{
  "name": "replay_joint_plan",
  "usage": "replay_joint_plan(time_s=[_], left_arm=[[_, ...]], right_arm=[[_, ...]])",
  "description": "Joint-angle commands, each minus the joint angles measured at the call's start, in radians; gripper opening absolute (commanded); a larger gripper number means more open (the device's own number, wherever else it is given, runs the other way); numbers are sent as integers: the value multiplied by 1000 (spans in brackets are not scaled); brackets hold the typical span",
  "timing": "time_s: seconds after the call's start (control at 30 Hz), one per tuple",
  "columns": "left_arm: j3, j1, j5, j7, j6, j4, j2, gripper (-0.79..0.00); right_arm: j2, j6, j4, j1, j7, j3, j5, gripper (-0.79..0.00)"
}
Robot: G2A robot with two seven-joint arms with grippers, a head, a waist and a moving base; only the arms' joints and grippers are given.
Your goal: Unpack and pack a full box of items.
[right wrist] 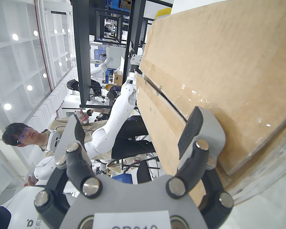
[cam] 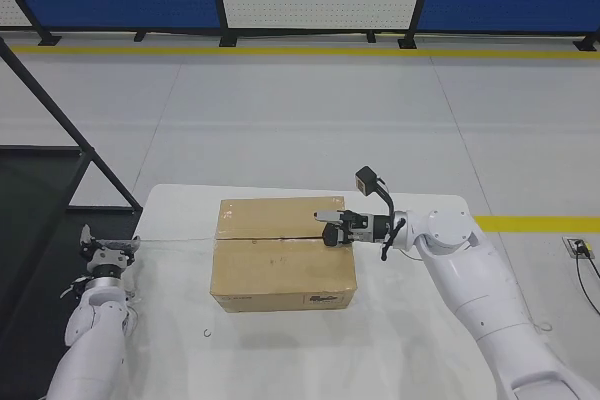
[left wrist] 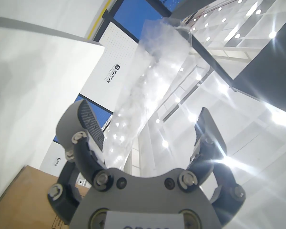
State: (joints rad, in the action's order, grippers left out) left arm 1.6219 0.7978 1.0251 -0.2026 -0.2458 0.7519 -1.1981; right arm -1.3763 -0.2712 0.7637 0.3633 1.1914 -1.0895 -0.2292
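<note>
One box (cam: 280,265) on the tabletop (cam: 180,205), flaps shut, two tools: right tool (cam: 326,226) spread wide at its seam, left tool (cam: 108,241) released off the tabletop's edge, one tape strip (left wrist: 143,91) clinging to a pad.

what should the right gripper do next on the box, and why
Probably hook a finger of the right gripper under a flap at the cardboard box's centre seam and lift. It is open, one finger on the box top beside the seam, which gapes slightly. The clear tape strip clings to the open left gripper, so the flaps look free.
</note>
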Motion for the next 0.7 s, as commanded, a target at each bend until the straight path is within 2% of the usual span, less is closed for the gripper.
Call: replay_joint_plan(time_s=[0.0,0.13,0.47,0.53,0.67], left_arm=[[3,22,-18,26,-13,25,0,0],[-3,77,-84,61,-57,96,0,0],[-4,79,-89,62,-57,97,0,0],[-1,86,-112,88,-57,100,2,0],[11,52,-142,170,-37,45,4,0]], right_arm=[[0,0,0,0,0,0,0,0],[0,0,0,0,0,0,0,0],[0,0,0,0,0,0,0,0],[0,0,0,0,0,0,0,0],[0,0,0,0,0,0,0,0]])
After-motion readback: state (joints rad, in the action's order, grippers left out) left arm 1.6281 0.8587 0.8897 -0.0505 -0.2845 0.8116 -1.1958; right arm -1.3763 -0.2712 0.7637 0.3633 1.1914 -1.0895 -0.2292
